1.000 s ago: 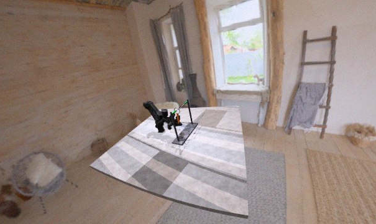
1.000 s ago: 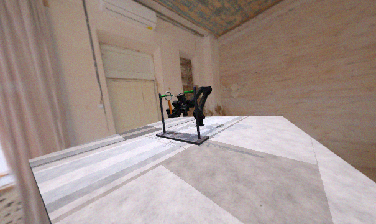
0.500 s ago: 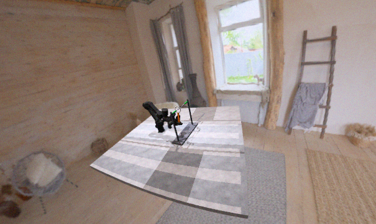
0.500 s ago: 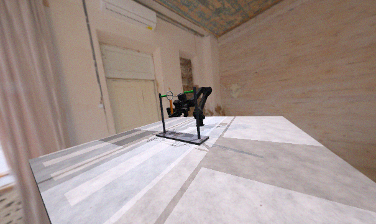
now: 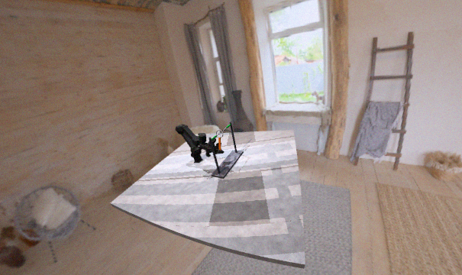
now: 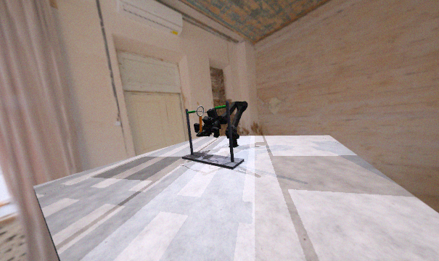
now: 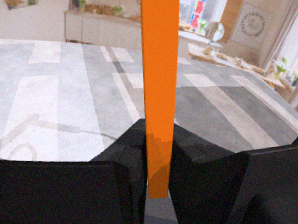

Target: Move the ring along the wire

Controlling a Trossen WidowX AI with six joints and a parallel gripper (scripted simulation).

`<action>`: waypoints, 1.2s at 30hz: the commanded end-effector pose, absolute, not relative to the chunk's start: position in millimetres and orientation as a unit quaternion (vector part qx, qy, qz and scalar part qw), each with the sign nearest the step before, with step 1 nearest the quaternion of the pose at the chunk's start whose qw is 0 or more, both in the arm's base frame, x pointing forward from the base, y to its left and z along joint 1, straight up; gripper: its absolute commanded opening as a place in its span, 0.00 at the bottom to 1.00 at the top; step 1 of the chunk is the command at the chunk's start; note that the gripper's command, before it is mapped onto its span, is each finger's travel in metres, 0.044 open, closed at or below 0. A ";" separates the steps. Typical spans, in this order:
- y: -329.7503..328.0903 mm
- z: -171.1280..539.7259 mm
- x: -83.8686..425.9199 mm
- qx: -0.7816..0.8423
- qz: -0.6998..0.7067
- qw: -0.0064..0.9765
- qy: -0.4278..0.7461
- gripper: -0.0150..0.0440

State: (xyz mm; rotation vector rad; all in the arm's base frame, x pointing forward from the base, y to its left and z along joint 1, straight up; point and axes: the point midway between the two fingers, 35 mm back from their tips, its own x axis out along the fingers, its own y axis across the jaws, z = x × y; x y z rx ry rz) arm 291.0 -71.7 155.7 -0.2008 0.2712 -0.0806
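The thin ring point(image 5: 219, 134) point(image 6: 200, 111) is around the wire, just past the inner end of the green part point(image 5: 214, 137) point(image 6: 191, 112) by one post point(image 5: 216, 160) point(image 6: 189, 134). The other green part point(image 5: 227, 126) point(image 6: 220, 106) meets the other post point(image 5: 233, 137) point(image 6: 230, 134). The ring's orange handle point(image 5: 220, 143) point(image 6: 200, 124) point(image 7: 160, 75) hangs about upright below it. My gripper point(image 5: 220, 151) point(image 6: 201, 133) point(image 7: 150, 125) is shut on the handle's lower part, below the wire. The grey wire is too thin to tell whether the ring touches it.
The posts stand on a dark base plate point(image 5: 228, 165) point(image 6: 212, 160) on the patterned table point(image 5: 177, 206) point(image 6: 277, 225). The arm reaches in from the side of the stand, close behind the wire and posts in the exterior view.
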 end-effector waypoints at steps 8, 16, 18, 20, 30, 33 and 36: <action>-72.5 156.5 291.4 -0.141 -0.031 0.980 0.136 0.00; -64.5 153.2 291.5 -0.138 -0.030 0.981 0.136 0.00; -61.8 152.3 291.6 -0.133 -0.031 0.981 0.136 0.00; -58.2 151.0 291.7 -0.125 -0.032 0.982 0.135 0.00; -31.5 144.5 293.5 -0.056 -0.040 0.989 0.130 0.00; -20.8 143.1 294.6 -0.027 -0.044 0.990 0.128 0.00; -11.9 142.6 295.7 -0.001 -0.047 0.991 0.126 0.00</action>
